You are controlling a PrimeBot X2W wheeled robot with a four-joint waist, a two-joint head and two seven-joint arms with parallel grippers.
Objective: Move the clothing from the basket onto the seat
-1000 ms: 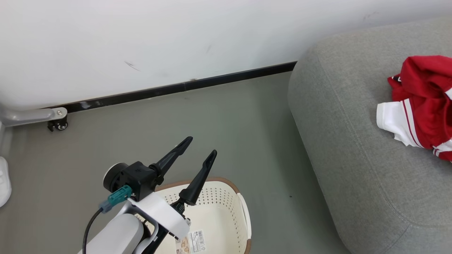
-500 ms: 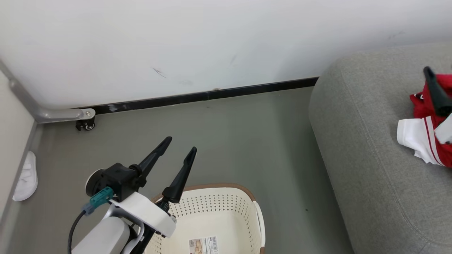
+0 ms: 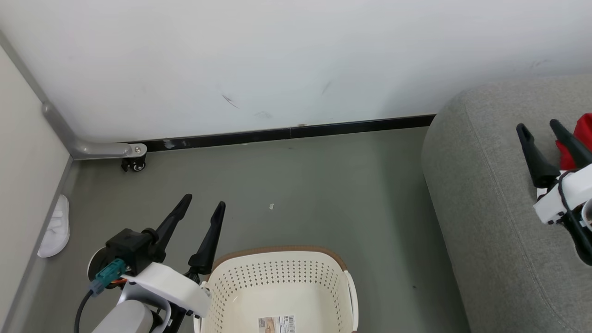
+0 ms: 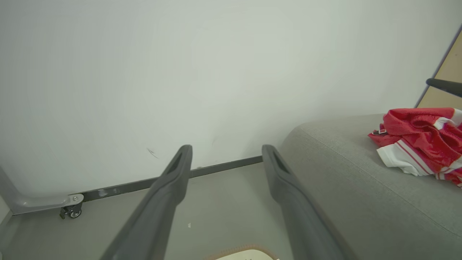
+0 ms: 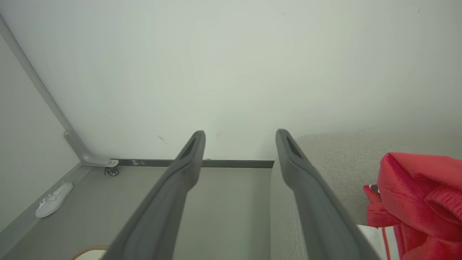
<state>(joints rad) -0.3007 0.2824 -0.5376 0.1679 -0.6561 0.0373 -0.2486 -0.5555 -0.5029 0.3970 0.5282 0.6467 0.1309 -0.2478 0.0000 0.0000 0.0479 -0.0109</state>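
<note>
Left gripper point(image 3: 204, 200), fingers wide and empty, hangs beside the basket point(image 3: 277, 252) rim. Right gripper point(image 3: 537, 124), equally wide, hovers above the seat point(image 3: 481, 194). Open grey floor point(image 3: 323, 185) lies between basket and seat.

A plain white wall point(image 3: 277, 55), marked by a dark scuff point(image 3: 230, 101), is seen across the top of the head view. A black baseboard point(image 3: 286, 134) is set along its foot, above a grey-green floor point(image 3: 323, 194). At the left, a grey metal bar point(image 3: 99, 149) on a small caster point(image 3: 134, 165) is seen, and a white slipper point(image 3: 55, 226) beside a pale panel point(image 3: 23, 152).
</note>
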